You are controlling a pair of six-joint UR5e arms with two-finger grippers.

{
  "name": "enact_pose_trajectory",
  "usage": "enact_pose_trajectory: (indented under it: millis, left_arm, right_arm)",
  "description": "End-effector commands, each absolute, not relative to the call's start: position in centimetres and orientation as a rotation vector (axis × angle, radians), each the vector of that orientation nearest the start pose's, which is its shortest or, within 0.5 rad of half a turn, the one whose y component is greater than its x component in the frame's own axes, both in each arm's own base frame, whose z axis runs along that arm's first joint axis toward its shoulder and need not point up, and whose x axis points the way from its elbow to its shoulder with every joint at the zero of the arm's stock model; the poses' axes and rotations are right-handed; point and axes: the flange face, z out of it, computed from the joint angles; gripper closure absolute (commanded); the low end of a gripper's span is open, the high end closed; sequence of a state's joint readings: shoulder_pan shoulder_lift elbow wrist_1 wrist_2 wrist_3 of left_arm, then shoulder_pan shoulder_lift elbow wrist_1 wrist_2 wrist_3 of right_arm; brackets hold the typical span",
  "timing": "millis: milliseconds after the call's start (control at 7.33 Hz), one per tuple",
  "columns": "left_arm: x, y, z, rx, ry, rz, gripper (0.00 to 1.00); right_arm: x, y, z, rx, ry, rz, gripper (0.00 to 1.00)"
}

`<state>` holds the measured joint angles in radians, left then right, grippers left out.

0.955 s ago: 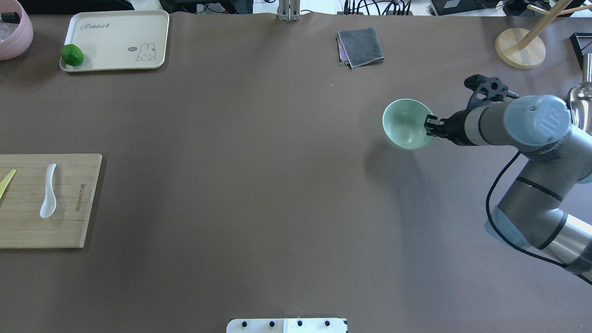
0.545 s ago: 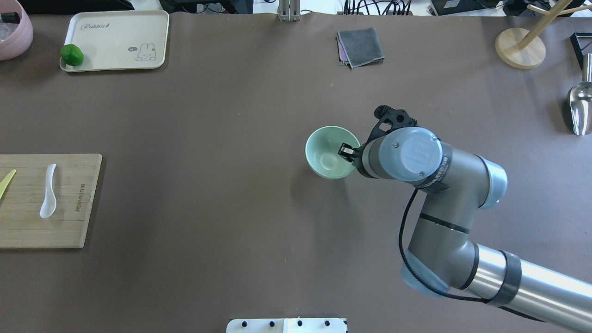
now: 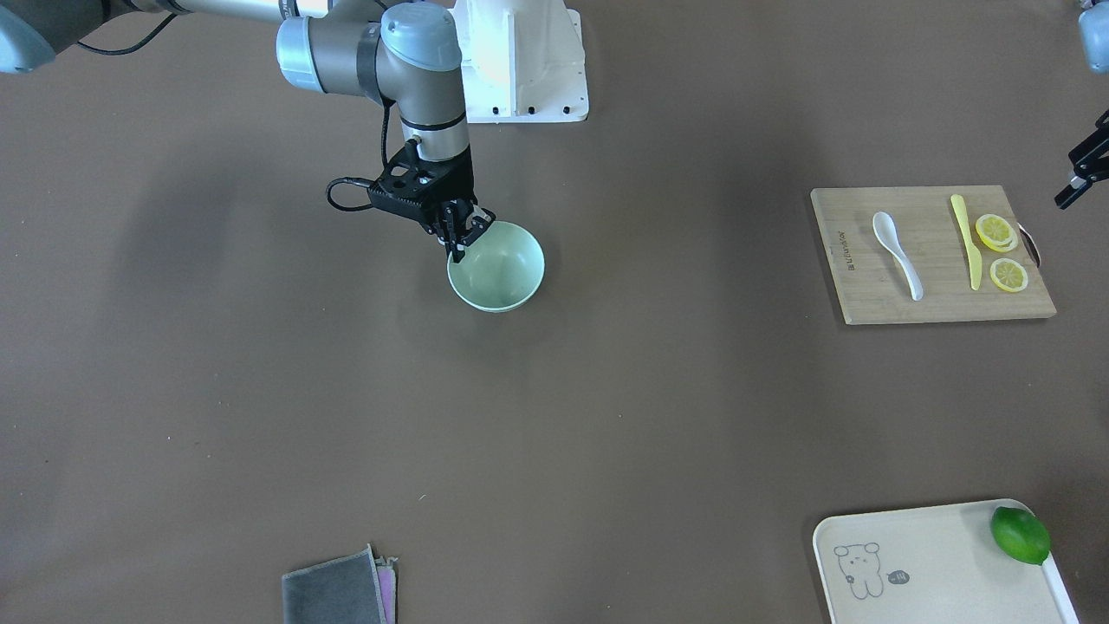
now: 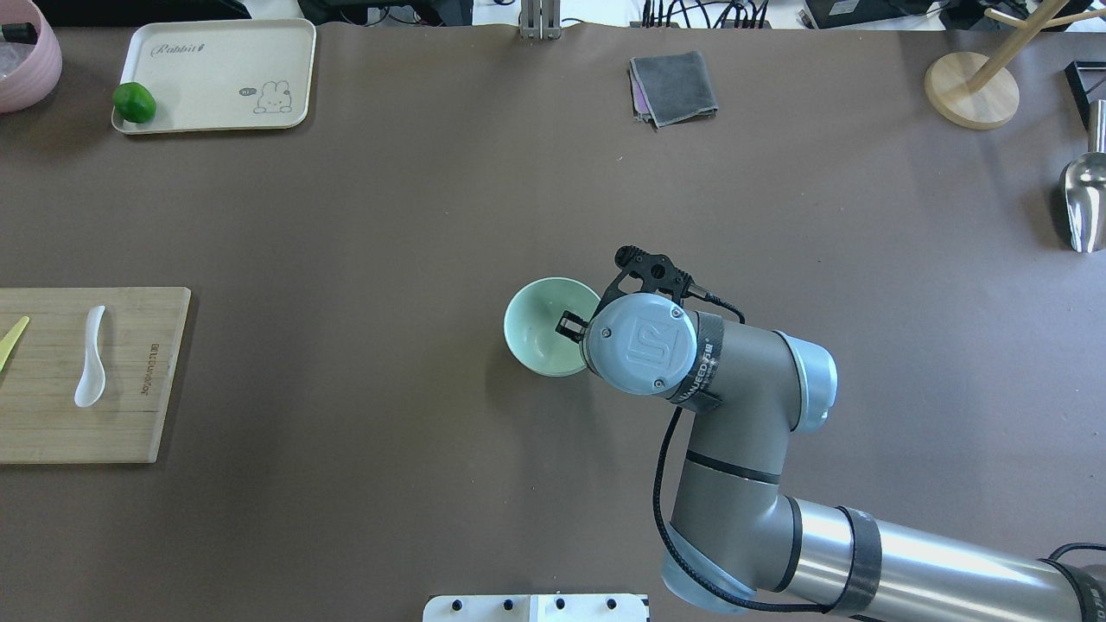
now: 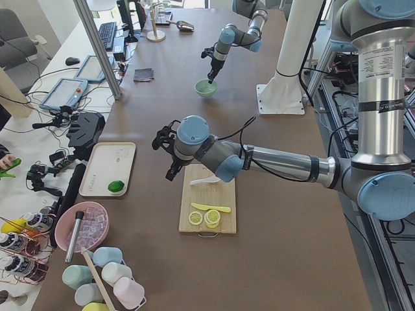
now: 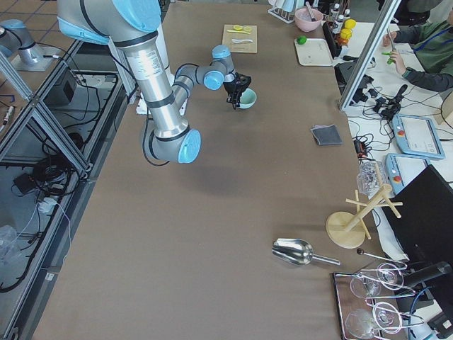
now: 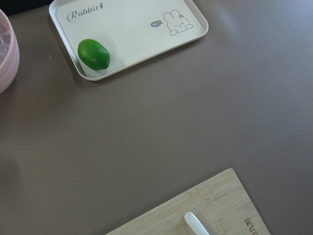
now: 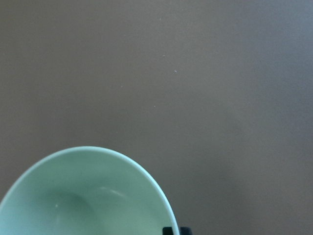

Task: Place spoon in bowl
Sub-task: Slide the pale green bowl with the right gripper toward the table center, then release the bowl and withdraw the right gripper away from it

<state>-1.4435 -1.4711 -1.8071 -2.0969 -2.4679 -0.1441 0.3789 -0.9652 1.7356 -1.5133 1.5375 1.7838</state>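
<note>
The pale mint-green bowl [image 4: 537,339] is near the table's middle, also in the front-facing view [image 3: 502,276]. My right gripper [image 4: 570,326] is shut on its rim on the robot's right side, one finger inside and one outside [image 3: 460,243]. The right wrist view shows the bowl's inside [image 8: 88,196], which is empty. The white spoon [image 4: 90,356] lies on the bamboo cutting board [image 4: 130,423] at the far left, scoop toward the robot [image 3: 896,254]. My left gripper [image 3: 1081,173] hovers beside the board, at the frame's edge; I cannot tell whether it is open.
A yellow knife [image 3: 963,239] and lemon slices [image 3: 998,232] share the board. A cream tray [image 4: 225,52] with a lime [image 4: 134,102] and a pink bowl [image 4: 26,60] stand far left. A grey cloth [image 4: 674,86] lies at the back, just right of the middle; a wooden stand [image 4: 972,91] and metal scoop [image 4: 1082,197] lie far right.
My right arm has carried the bowl from the far right of the table leftward and nearer the robot, to the middle. The spoon and board have not moved.
</note>
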Motion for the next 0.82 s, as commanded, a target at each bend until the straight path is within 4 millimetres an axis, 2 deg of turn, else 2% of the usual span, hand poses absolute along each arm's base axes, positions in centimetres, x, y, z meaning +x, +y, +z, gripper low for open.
enact_pose_trajectory:
  millis: [0,136,273,409,545,682]
  left_arm:
    - [0.4,-46.8,51.9,0.495,0.938,0.281,0.02]
    - [0.4,-46.8,51.9,0.489,0.938,0.274,0.02]
    - [0.7,-46.6,51.5,0.444,0.97,0.183,0.02]
    - [3.4,-44.1,52.8,0.416,1.011,0.151,0.02]
    - [6.7,-42.6,53.4,0.392,1.021,0.099,0.02]
    - [9.2,-40.8,54.6,0.354,1.021,0.056,0.02]
  right_arm:
    - [-56.2,-38.1,22.6,0.181,-0.833,0.573,0.0]
    - [-54.2,-39.2,21.8,0.2,-0.85,0.54,0.0]
    - [-51.6,-40.5,22.1,0.193,-0.859,0.521,0.0]
    - [-48.1,-41.5,23.6,0.196,-0.854,0.471,0.0]
    - [-43.3,-42.6,25.9,0.219,-0.837,0.386,0.0]
    - [-38.3,-44.4,28.6,0.217,-0.808,0.305,0.0]
